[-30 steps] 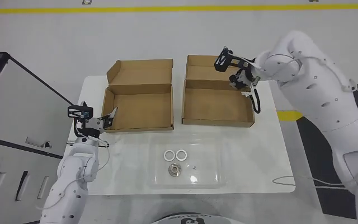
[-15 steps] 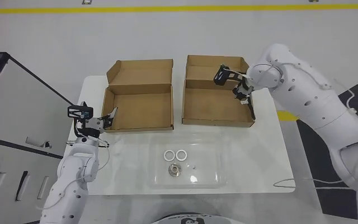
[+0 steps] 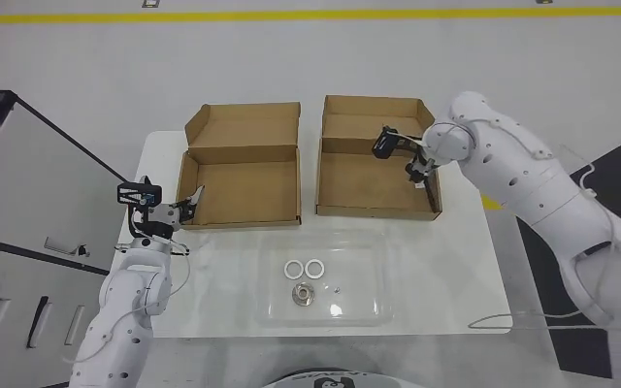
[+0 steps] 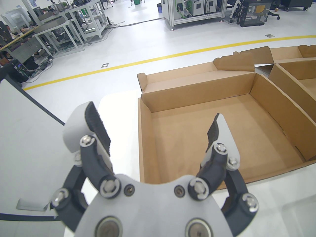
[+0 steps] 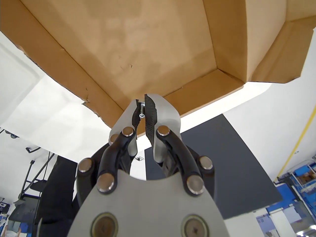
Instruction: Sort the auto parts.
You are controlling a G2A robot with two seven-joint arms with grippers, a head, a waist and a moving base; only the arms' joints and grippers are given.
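The sorting looks barely started: the left box (image 3: 243, 189) and the right box (image 3: 374, 184) both show bare cardboard floors, with no part lying in either as far as can be seen. Left to sort, in the clear tray (image 3: 364, 291) at the near side of the table (image 3: 456, 281), are 2 white rings (image 3: 292, 269) side by side, a metal disc (image 3: 303, 294) just beside them and a few small bits (image 3: 337, 287) too small to identify. The right gripper (image 5: 142, 101) has its fingers pinched together on 1 small screw (image 5: 141, 111), held above the right box close to its corner wall, so a drop there seems the step in hand. The left gripper (image 4: 155, 117) holds nothing, fingers wide apart, beside the left box's outer wall.
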